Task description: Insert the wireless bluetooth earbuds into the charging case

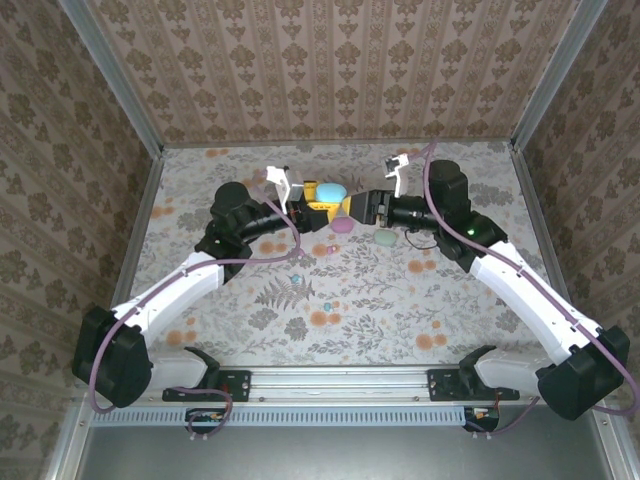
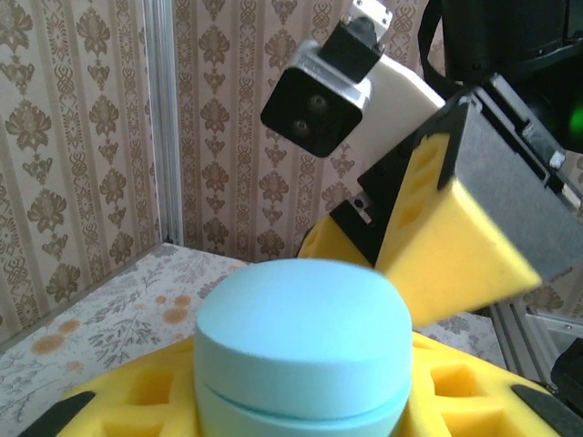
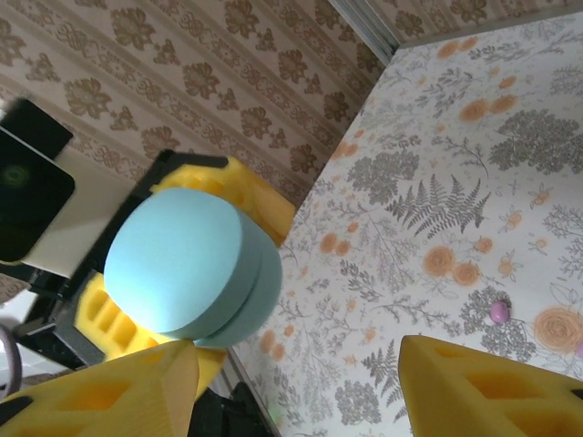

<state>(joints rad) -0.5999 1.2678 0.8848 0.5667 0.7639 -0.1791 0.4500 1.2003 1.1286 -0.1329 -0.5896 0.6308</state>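
One blue charging case [image 2: 302, 337] in left claw [image 2: 305, 396], just before right claw [image 3: 301, 391].

Floral table [image 1: 400, 310]; pink case [image 1: 342, 225], mint case [image 1: 384, 238], pink earbud [image 1: 331, 248] lying on it.

left tool [image 1: 320, 200] clamped tight, right tool [image 1: 352, 208] wide apart

We see the charging case [image 1: 325, 192], a pale blue, rounded shell with its lid shut along a thin seam, clamped above the table [image 3: 510, 118] in the left gripper [image 1: 318, 203]. One tiny pinkish-purple earbud [image 3: 499, 311] lies loose on the floral surface, well apart from it
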